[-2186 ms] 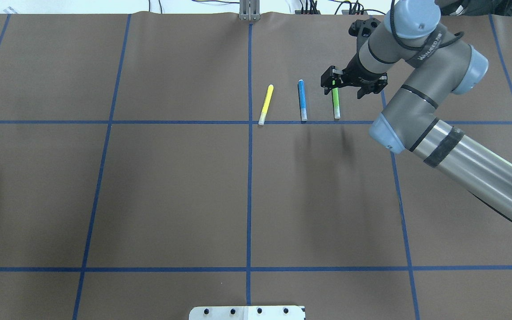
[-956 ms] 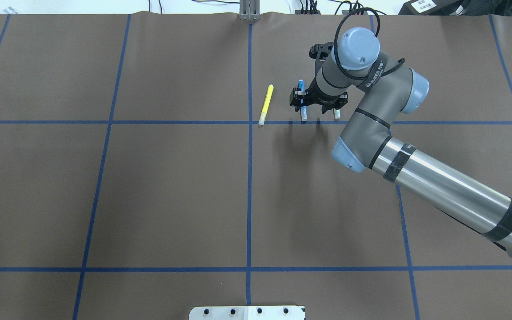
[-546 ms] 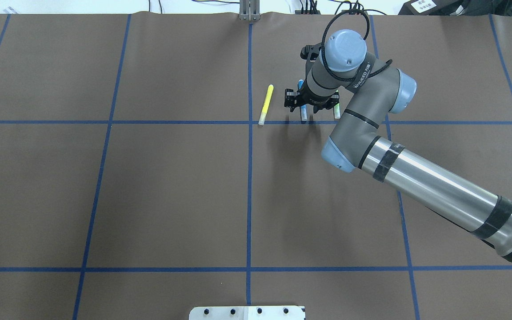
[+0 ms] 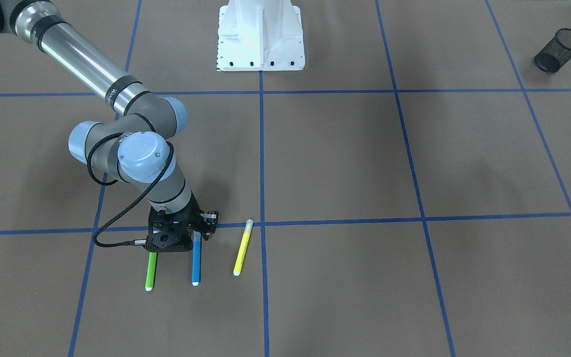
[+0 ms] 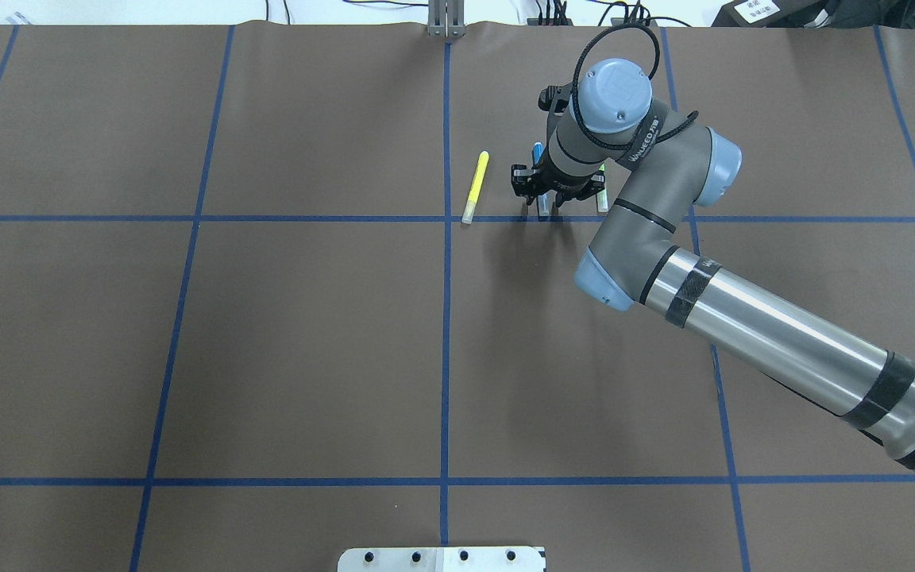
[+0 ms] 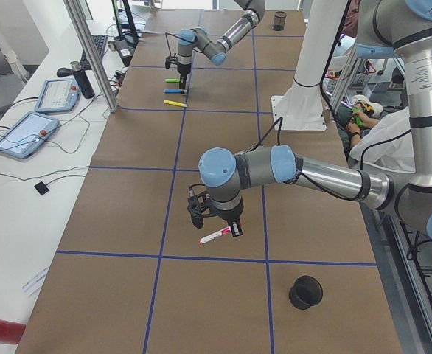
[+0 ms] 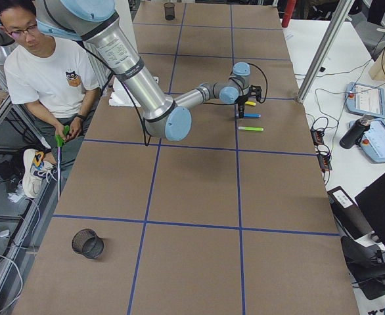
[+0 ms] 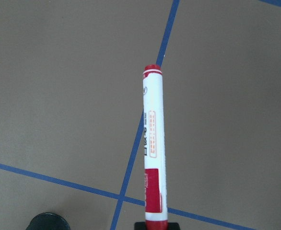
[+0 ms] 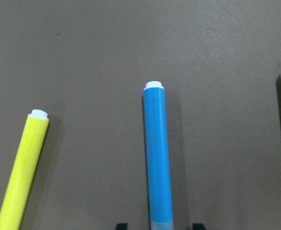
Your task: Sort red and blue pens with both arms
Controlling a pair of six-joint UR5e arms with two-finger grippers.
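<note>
The blue highlighter (image 9: 158,153) lies on the brown mat between the yellow highlighter (image 9: 21,167) and the green one (image 4: 151,270). My right gripper (image 5: 542,208) is down over the blue one's capped end, open, one fingertip (image 9: 122,225) on each side of the barrel. The red-capped white marker (image 8: 152,148) runs straight out from my left gripper (image 6: 217,227), which is shut on its red end and holds it well above the mat. In the exterior left view the marker (image 6: 215,236) hangs under the near arm.
A black mesh cup (image 4: 559,43) stands on my left side, far from the highlighters. Another black cup (image 6: 305,292) stands at the right end of the table. The white robot base (image 4: 260,34) is mid-table. A seated person (image 7: 45,72) is beside the table.
My right arm swung left from above the green highlighter to the blue one, then dropped lower over it. The highlighters have not moved.
</note>
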